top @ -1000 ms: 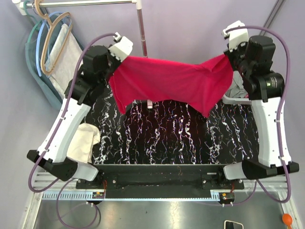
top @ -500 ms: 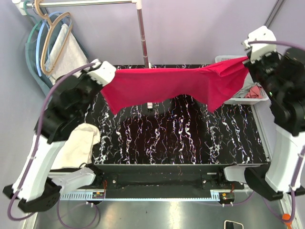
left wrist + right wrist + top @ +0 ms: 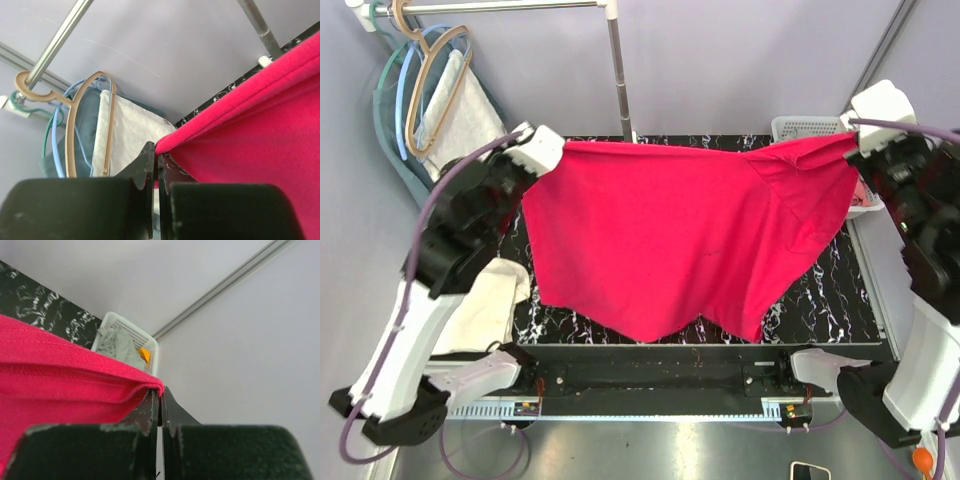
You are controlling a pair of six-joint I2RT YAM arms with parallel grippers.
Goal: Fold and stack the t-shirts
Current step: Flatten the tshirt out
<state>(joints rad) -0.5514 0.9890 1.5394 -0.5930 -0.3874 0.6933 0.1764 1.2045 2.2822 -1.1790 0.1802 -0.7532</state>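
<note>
hanging red t-shirt (image 3: 680, 240) clamped by left end effector (image 3: 156, 156), right end effector (image 3: 161, 399); basket (image 3: 805, 127), hangers (image 3: 430, 90) behind

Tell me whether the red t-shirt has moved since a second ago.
Yes. The red t-shirt has spread open, its lower edge coming toward the near edge of the table, which it now mostly hides.
</note>
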